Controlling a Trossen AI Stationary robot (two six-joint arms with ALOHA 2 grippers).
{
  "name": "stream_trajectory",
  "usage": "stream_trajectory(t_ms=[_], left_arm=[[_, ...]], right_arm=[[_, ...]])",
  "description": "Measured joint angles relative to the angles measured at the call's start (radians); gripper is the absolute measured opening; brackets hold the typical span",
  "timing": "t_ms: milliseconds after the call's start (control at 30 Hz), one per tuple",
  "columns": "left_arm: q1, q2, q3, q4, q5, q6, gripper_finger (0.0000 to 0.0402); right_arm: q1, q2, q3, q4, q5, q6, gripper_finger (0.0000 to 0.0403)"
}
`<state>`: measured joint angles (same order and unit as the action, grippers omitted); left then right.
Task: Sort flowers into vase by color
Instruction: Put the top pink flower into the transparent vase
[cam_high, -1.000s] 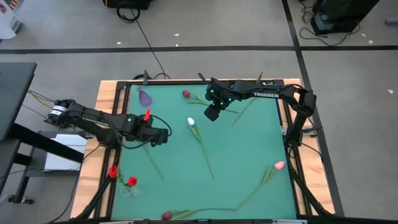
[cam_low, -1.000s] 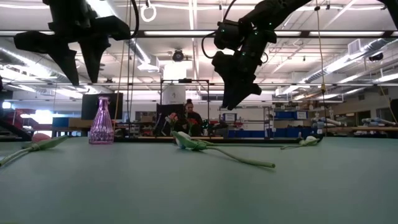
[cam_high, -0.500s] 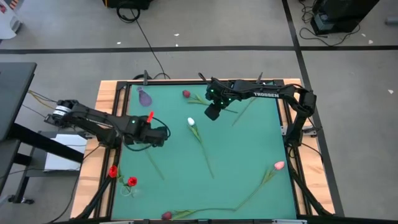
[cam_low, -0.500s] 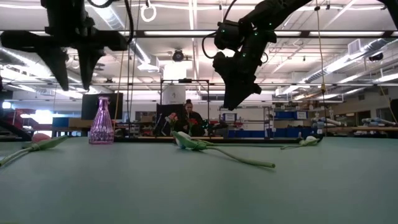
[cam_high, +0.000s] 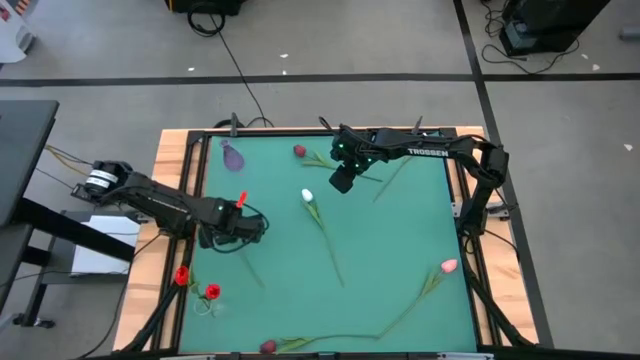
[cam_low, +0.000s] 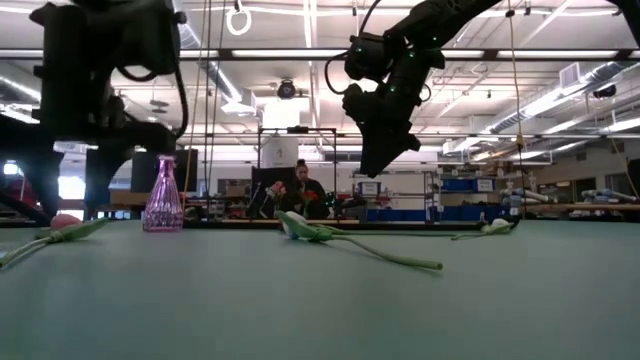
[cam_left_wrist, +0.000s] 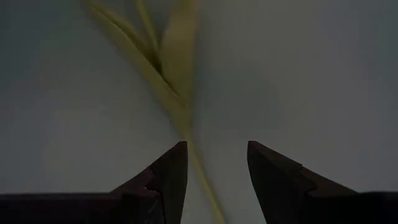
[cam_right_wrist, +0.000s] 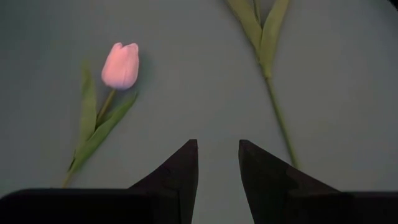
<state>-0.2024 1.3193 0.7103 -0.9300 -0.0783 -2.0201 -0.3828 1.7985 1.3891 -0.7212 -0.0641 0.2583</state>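
My left gripper (cam_high: 250, 225) (cam_left_wrist: 216, 146) is open and low over the table's left half. Its fingers stand on either side of a tulip's thin green stem (cam_left_wrist: 180, 115), below the leaves (cam_left_wrist: 177, 43). That stem (cam_high: 250, 265) runs on toward the near edge. In the low view the gripper (cam_low: 70, 205) hangs just above the flower's reddish head (cam_low: 62, 221). My right gripper (cam_high: 340, 185) (cam_right_wrist: 217, 143) is open and hovers high over the far middle (cam_low: 375, 165). Below it lie a pale tulip (cam_right_wrist: 120, 65) and a second stem (cam_right_wrist: 277, 118).
A purple vase (cam_high: 233, 155) stands at the far left. Two red tulips (cam_high: 197, 283) stand in a vase near the left edge. Flat on the mat lie a white tulip (cam_high: 307, 197), a dark red one (cam_high: 300, 151), a pink one (cam_high: 447, 266) and another at the near edge (cam_high: 268, 346).
My left gripper has come down from high above the table to just over the mat, shifting a little toward the near edge. It now stands over the tulip stem. The right arm has kept still.
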Motion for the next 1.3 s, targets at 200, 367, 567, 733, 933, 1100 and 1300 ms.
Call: stream_trajectory(t_ms=[200,367,567,733,933,1100,1300], left_arm=[[0.005,0.0,-0.073,0.048,0.02,-0.012,0.0172],[0.01,-0.002,-0.124,0.142,0.037,-0.019,0.0172],[0.01,-0.002,-0.125,0.147,0.036,-0.003,0.0172],[0.01,-0.002,-0.125,0.148,0.035,0.019,0.0156],[0.009,-0.002,-0.125,0.151,0.012,0.051,0.0098],[0.009,-0.001,-0.125,0.156,-0.013,0.085,0.0038],[0.009,-0.005,-0.126,0.166,-0.048,0.189,0.0007]], right_arm=[[0.0,0.0,0.0,0.0,-0.008,-0.01,0.0125],[0.0,0.0,0.0,-0.004,-0.008,-0.018,0.0125],[0.0,0.0,0.0,-0.006,-0.008,-0.02,0.0125],[0.0,0.0,0.0,-0.007,-0.008,-0.026,0.0125],[0.001,0.0,0.0,-0.041,-0.016,-0.024,0.0125],[0.014,0.0,0.0,-0.045,-0.017,0.01,0.0125],[0.051,0.0,0.0,-0.047,-0.064,0.102,0.0125]])
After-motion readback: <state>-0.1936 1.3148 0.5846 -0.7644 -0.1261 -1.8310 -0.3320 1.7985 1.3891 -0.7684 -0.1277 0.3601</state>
